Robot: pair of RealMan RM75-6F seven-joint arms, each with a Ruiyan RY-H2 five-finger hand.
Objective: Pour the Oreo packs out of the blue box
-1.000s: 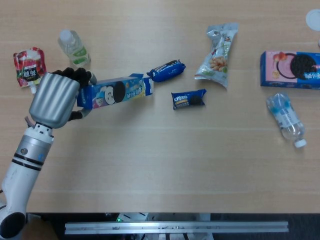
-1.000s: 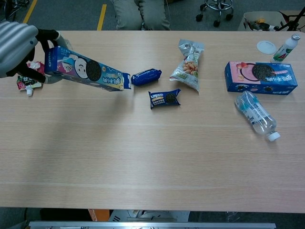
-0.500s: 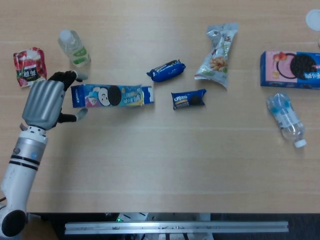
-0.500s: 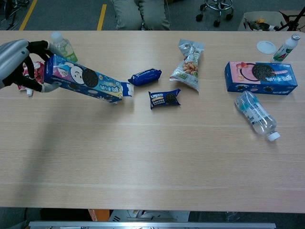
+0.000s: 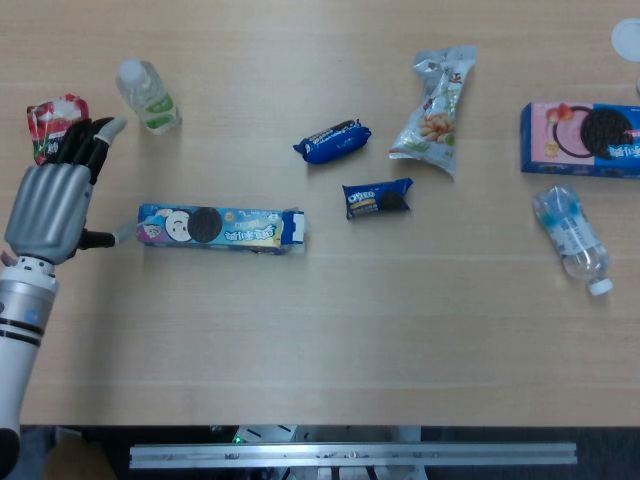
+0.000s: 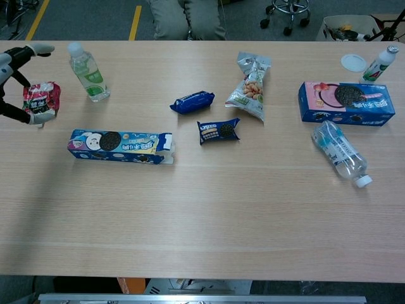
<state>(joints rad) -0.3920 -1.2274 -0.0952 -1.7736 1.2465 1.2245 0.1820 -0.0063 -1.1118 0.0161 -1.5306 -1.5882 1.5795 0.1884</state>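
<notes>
The long blue Oreo box [image 5: 220, 228] lies flat on the table, its open flap end facing right; the chest view shows the box [image 6: 120, 146] the same way. Two blue Oreo packs lie to its right: one pack [image 5: 333, 141] further back, the other pack [image 5: 377, 198] nearer. In the chest view these are the far pack [image 6: 192, 101] and the near pack [image 6: 219, 130]. My left hand [image 5: 55, 195] hovers just left of the box, fingers spread, holding nothing. Its fingers show at the chest view's left edge. My right hand is out of sight.
A red pouch [image 5: 52, 122] and a small water bottle [image 5: 148, 96] are behind my left hand. A snack bag [image 5: 438, 108] sits mid-table. A second Oreo box [image 5: 581, 140] and a lying clear bottle [image 5: 572, 238] are at the right. A white lid [image 6: 353, 62] and another bottle [image 6: 381, 62] stand far right.
My left hand lowered the blue box onto the table, let go and drew back to the left with fingers spread. The box now lies flat; both packs stayed put.
</notes>
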